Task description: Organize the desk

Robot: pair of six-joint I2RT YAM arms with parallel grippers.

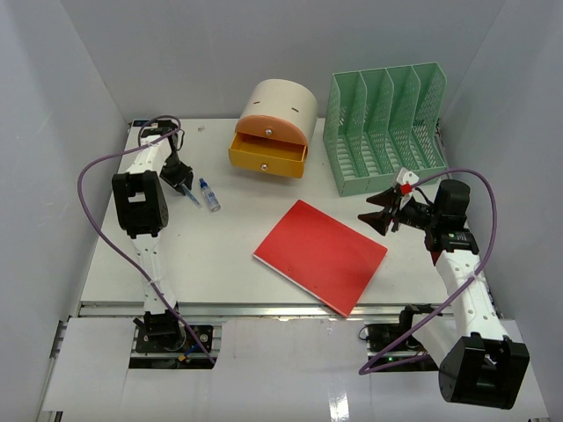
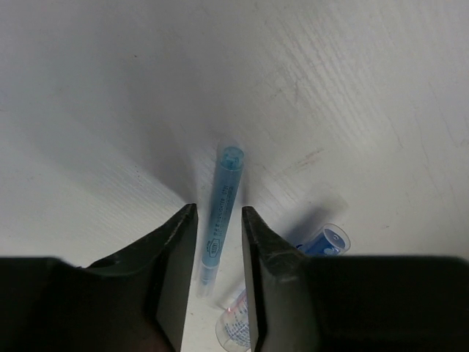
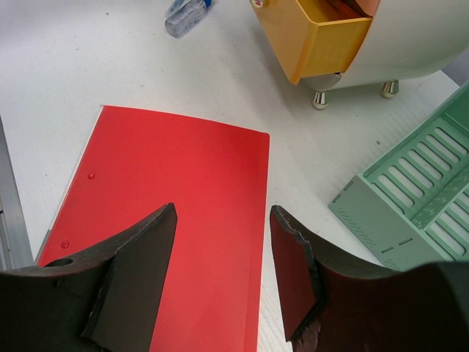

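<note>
The metal rail (image 1: pixel 281 309) runs along the near edge of the desk (image 1: pixel 220 264), a flat white top enclosed by pale walls (image 1: pixel 53 132) on the left, right and far sides. Both arm bases sit just below the rail.

Just beyond the rail, right of centre, a red folder (image 1: pixel 321 255) lies flat and turned at an angle, one corner almost reaching the near edge. The right gripper (image 3: pixel 222 209) hangs above the folder's right side with its fingers spread and nothing between them. Bare desk stretches to the left of the folder as far as the left arm.

Further back on the left, the left gripper (image 2: pixel 218 207) points down at the surface. Its jaws are unclenched, standing narrowly to either side of a blue pen (image 2: pixel 223 191) that lies on the desk, with a strip of white showing on each side of it. A small clear bottle (image 1: pixel 209 195) with a blue cap lies just to the pen's right.

At the far edge a rounded cream drawer box (image 1: pixel 280 105) stands at centre with its orange drawer (image 1: pixel 268 156) pulled out. A green file rack (image 1: pixel 387 132) stands to its right, near the right wall.
</note>
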